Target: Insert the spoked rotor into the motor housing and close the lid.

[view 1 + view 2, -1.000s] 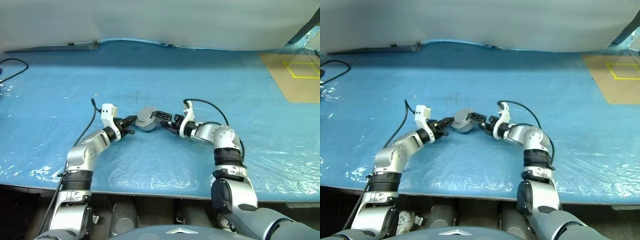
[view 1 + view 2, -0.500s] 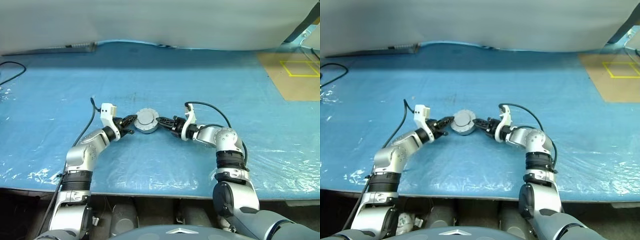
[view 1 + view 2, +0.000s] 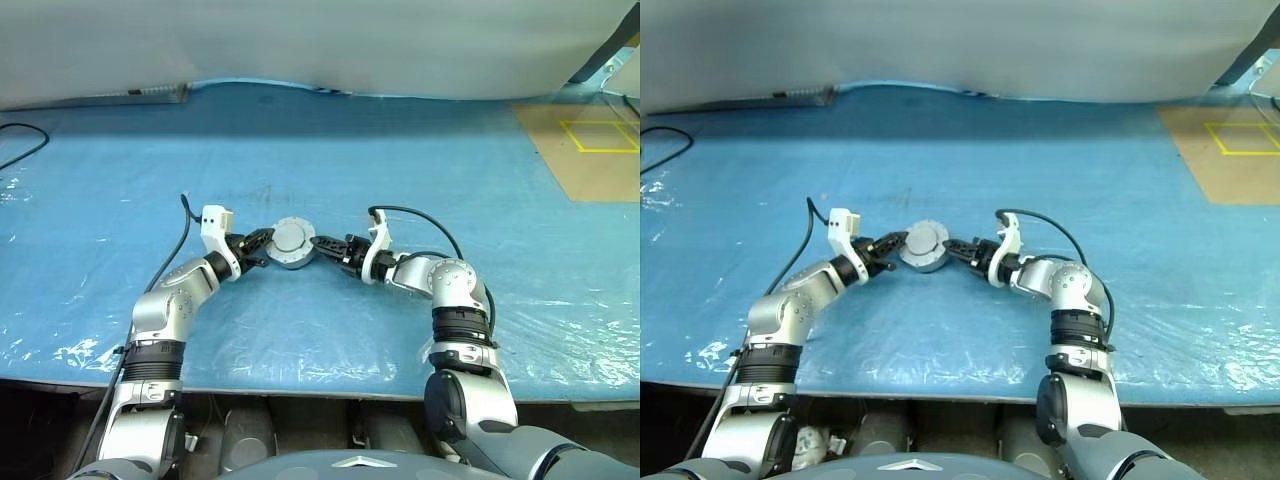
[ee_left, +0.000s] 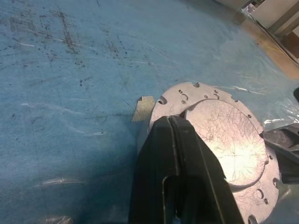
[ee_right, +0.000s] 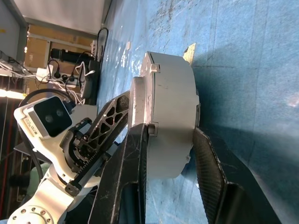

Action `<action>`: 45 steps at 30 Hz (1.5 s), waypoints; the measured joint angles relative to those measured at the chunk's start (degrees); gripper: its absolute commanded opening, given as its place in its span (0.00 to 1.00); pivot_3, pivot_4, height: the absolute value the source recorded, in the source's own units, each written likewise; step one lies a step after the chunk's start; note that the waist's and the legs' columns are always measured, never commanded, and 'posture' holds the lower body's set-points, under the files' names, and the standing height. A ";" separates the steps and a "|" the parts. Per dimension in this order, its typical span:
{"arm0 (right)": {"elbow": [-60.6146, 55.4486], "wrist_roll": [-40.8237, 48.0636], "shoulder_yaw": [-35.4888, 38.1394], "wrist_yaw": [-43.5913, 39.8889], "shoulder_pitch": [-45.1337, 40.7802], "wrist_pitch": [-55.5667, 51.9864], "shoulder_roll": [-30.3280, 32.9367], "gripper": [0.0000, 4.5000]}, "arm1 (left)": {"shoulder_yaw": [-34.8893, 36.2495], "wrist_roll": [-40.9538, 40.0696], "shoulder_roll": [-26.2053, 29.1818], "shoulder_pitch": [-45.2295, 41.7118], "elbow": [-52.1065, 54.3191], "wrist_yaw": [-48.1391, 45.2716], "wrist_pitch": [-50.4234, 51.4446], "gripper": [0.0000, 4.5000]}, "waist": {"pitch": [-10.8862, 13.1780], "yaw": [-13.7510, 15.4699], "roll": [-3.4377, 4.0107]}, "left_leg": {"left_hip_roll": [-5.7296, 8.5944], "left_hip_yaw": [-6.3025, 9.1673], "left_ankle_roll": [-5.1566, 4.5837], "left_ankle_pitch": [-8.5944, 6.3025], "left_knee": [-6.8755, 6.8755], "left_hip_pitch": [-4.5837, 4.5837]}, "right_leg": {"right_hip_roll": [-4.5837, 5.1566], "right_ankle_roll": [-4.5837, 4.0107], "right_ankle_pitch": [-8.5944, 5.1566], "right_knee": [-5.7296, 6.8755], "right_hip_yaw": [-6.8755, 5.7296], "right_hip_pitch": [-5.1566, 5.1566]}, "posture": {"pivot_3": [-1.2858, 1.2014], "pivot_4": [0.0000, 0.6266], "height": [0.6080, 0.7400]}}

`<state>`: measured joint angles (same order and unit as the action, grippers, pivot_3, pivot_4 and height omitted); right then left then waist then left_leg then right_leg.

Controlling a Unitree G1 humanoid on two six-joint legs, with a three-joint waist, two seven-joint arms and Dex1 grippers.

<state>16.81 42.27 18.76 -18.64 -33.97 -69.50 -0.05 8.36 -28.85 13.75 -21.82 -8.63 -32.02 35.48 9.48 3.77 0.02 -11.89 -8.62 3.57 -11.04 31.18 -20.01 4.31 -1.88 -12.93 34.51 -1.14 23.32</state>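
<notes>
The motor housing (image 3: 292, 243) is a short round silver drum on the blue table between my two grippers. A flat silver plate with a notched, holed rim, which I take for the lid (image 4: 219, 135), covers its top. The spoked rotor is hidden. My left gripper (image 3: 262, 240) is shut, and its tips (image 4: 170, 121) rest on the plate's rim. My right gripper (image 3: 322, 244) comes in from the other side. In the right wrist view its fingers (image 5: 135, 154) clamp the drum (image 5: 170, 93) from top and bottom.
A small tan scrap of tape (image 4: 142, 101) lies on the table beside the drum. The table is covered in blue plastic sheeting (image 3: 330, 150). A black cable (image 3: 25, 150) lies far left, and brown cardboard with yellow tape (image 3: 585, 150) is at the back right.
The right gripper's fingers have closed in on the housing. The housing was tilted a second ago and now sits flatter. The left gripper has kept its place, shut.
</notes>
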 measured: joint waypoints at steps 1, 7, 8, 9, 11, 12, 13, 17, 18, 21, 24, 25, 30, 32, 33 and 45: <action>0.00 -0.01 -0.06 0.00 0.01 0.08 0.01 0.40 | 0.01 0.00 0.00 0.00 -0.01 0.00 0.00 0.00 | 0.00 0.00 0.00 | 0.00 0.00 0.00 0.00 0.00 0.00 | 0.00 0.00 0.00 0.00 0.00 0.00 | 0.52 0.24 1.00; 0.61 -0.83 -1.79 0.29 0.00 0.12 -0.49 0.84 | 0.06 0.18 0.06 -0.31 -0.32 0.10 -0.02 0.00 | 0.00 -0.01 0.00 | 0.01 0.00 0.01 0.00 -0.01 -0.02 | 0.00 0.01 -0.01 -0.03 0.00 0.07 | 0.52 0.24 1.00; 0.60 -0.77 -1.89 0.24 -0.27 0.20 -0.65 0.84 | 0.06 0.23 0.07 -0.25 -0.40 0.09 -0.01 0.00 | 0.00 0.03 0.00 | 0.01 0.00 0.01 0.00 -0.01 -0.02 | 0.00 0.01 -0.01 -0.03 0.00 0.07 | 0.52 0.24 1.00; 0.60 -0.78 -2.06 0.26 -0.46 0.27 -0.68 0.84 | 0.01 0.23 0.05 -0.23 -0.41 0.07 0.00 0.00 | 0.00 0.11 0.00 | 0.01 0.00 0.01 0.00 -0.01 -0.02 | 0.00 0.01 -0.01 -0.03 -0.01 0.06 | 0.52 0.24 1.00; 0.68 -0.82 -2.07 0.35 -0.44 0.35 -0.63 0.80 | -0.03 0.23 0.03 -0.18 -0.41 0.04 0.01 0.00 | 0.00 0.14 0.00 | 0.02 0.00 0.01 0.00 -0.01 -0.03 | 0.01 0.01 -0.01 -0.05 0.00 0.06 | 0.52 0.24 1.00; 0.71 -0.82 -2.06 0.39 -0.41 0.37 -0.63 0.74 | -0.02 0.25 0.04 -0.18 -0.42 0.04 0.01 0.00 | 0.00 0.15 0.00 | 0.02 0.00 0.01 0.00 -0.01 -0.04 | 0.01 0.01 -0.01 -0.06 -0.01 0.06 | 0.52 0.24 1.00; 0.86 -0.81 -2.06 0.40 -0.31 0.29 -0.64 0.67 | -0.02 0.20 0.03 -0.19 -0.39 -0.04 -0.03 0.00 | 0.00 0.15 0.00 | 0.02 0.00 0.01 0.00 -0.04 -0.04 | 0.00 0.02 -0.01 -0.08 -0.01 0.06 | 0.52 0.24 1.00; 0.89 0.32 -2.08 -0.09 0.03 -0.23 -1.01 0.41 | 0.02 0.20 0.00 -0.32 -0.32 -0.05 -0.10 0.00 | 0.00 0.04 0.01 | 0.03 0.00 0.01 0.00 -0.07 -0.03 | 0.00 0.03 -0.02 -0.06 0.00 0.06 | 0.52 0.24 1.00; 1.05 0.10 -2.10 0.19 0.11 -0.29 -0.98 0.34 | -0.05 0.22 -0.03 -0.34 -0.32 -0.04 -0.06 0.00 | 0.00 0.11 0.00 | 0.01 0.01 0.01 0.00 -0.07 0.00 | 0.00 0.03 -0.02 -0.07 -0.03 0.02 | 0.52 0.24 1.00; 1.04 0.74 -1.97 -0.11 0.23 -0.60 -1.02 0.25 | 0.16 0.26 0.16 -0.08 -0.39 -0.01 -0.05 0.00 | 0.00 0.17 0.02 | 0.03 0.01 0.01 0.00 -0.07 0.00 | 0.02 0.04 -0.03 -0.07 -0.02 0.00 | 0.52 0.24 1.00; 1.04 0.86 -1.90 -0.10 0.24 -0.63 -0.93 0.25 | 0.16 0.25 0.14 -0.01 -0.38 -0.02 -0.05 0.00 | 0.00 0.20 0.02 | 0.03 0.01 0.01 0.00 -0.07 -0.01 | 0.02 0.04 -0.03 -0.07 -0.02 0.00 | 0.52 0.24 1.00; 1.04 0.89 -1.88 -0.08 0.24 -0.65 -0.92 0.25 | 0.16 0.25 0.14 -0.01 -0.38 -0.02 -0.05 0.00 | 0.00 0.20 0.02 | 0.03 0.01 0.01 0.00 -0.07 -0.01 | 0.02 0.04 -0.03 -0.07 -0.02 0.00 | 0.52 0.24 1.00; 1.04 1.11 -1.57 0.01 0.26 -0.91 -0.92 0.25 | 0.54 -0.23 -0.22 -0.02 -0.34 0.01 0.04 0.00 | 0.00 0.21 0.02 | 0.03 0.01 0.01 0.01 -0.07 -0.03 | 0.02 0.04 -0.03 -0.08 -0.02 0.00 | 0.52 0.24 1.00; 1.04 1.50 -1.33 0.07 0.38 -1.02 -0.97 0.25 | 2.82 -2.72 -1.43 -0.01 -0.34 0.36 1.59 0.08 | 0.00 0.21 0.02 | 0.03 0.01 0.01 0.01 -0.06 -0.06 | 0.02 0.04 -0.02 -0.08 -0.02 0.03 | 0.52 0.24 1.00; 1.04 1.81 -1.05 0.10 0.53 -1.07 -1.05 0.25 | 4.64 -4.55 -2.12 0.00 -0.36 0.86 3.01 0.13 | 0.01 0.20 0.03 | 0.03 0.02 0.01 0.01 -0.06 -0.11 | 0.02 0.03 -0.02 -0.08 -0.03 0.09 | 0.52 0.24 1.00; 1.03 4.88 3.70 4.13 -0.64 -0.52 -2.46 0.25 | 21.27 -25.23 -6.61 -2.55 -2.55 8.46 11.28 1.00 | 0.02 0.24 0.00 | 0.06 0.11 0.02 0.02 0.07 -1.00 | -0.02 0.27 0.14 -0.02 -0.09 0.80 | 0.52 0.24 1.00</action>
<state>17.83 47.15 22.46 -14.51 -34.61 -70.02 -2.51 29.62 -54.08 7.14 -24.37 -11.18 -23.56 46.75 9.51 4.01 0.01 -11.83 -8.51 3.59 -11.02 31.25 -21.01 4.28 -1.62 -12.79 34.49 -1.23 24.12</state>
